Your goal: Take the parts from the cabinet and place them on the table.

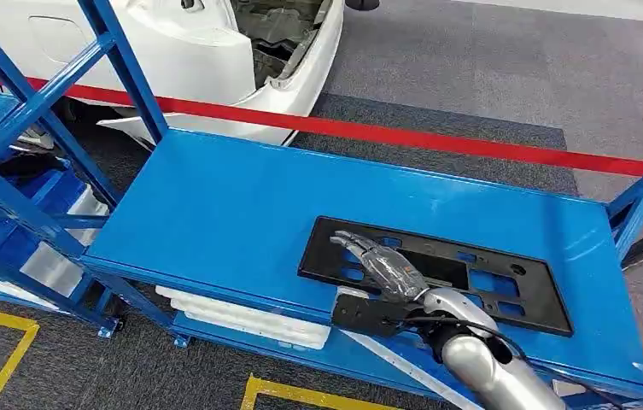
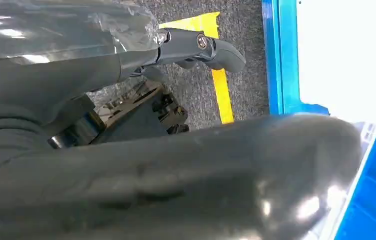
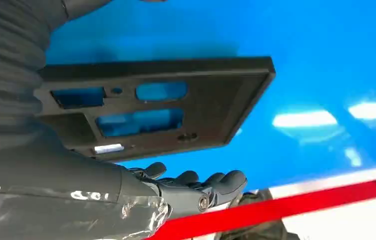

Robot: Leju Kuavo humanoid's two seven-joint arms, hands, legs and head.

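On the blue table [image 1: 215,205], 1 black part [image 1: 488,282] is lying flat.
Over its near left end, the right hand [image 1: 382,265] is reaching out with its fingers [image 3: 215,182] apart and nothing in them; whether they are touching the part I cannot tell. The part is showing 4 big cut-out holes with blue peeking through. Down on the lower shelf [image 1: 360,354], 1 stack of white parts [image 1: 241,316] is sitting. Behind the table, 1 red line [image 1: 437,137] is running across the grey floor, beside 1 white car body [image 1: 215,51]. The left hand [image 2: 195,47] is hanging over grey floor with yellow tape [image 2: 220,80], and I cannot tell if it is open.
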